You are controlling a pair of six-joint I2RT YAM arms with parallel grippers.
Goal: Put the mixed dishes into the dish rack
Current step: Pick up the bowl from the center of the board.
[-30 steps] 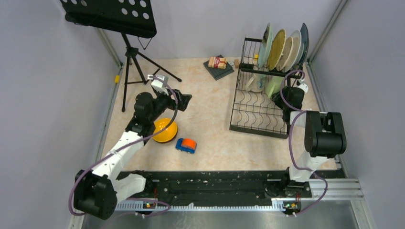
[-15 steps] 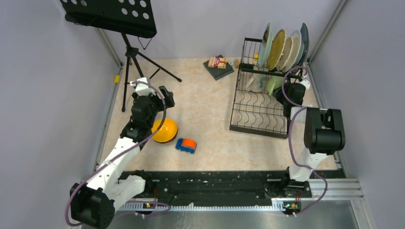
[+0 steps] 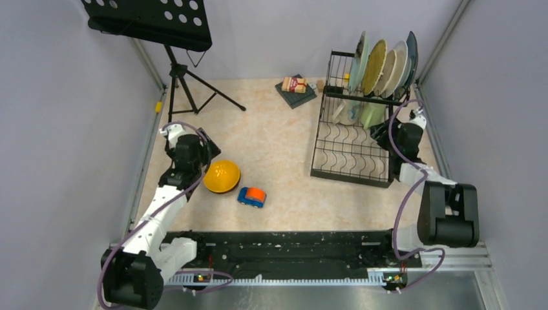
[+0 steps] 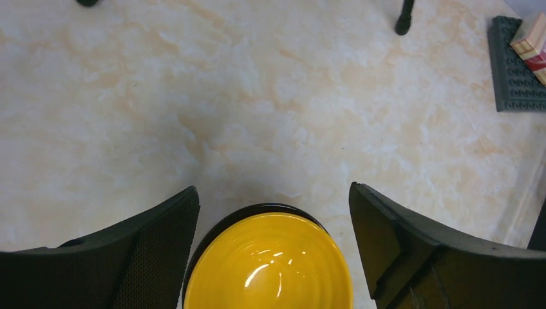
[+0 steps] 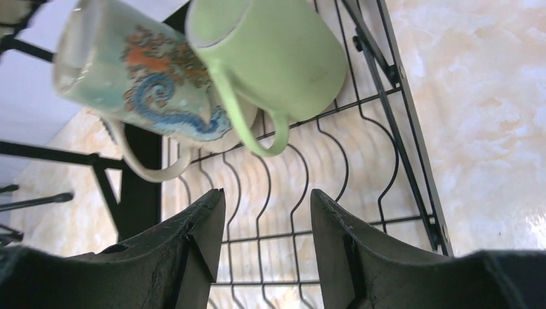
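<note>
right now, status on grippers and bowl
Left gripper open over orange-yellow dark-rimmed bowl, unracked. Right gripper open at pale green mug in black wire dish rack. Blue-and-orange toy car beside bowl.

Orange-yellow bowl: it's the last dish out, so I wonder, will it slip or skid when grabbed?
Probably slippery: the bowl shows a glossy glare. It may skid on the smooth table if the open left claw nudges it.
</note>
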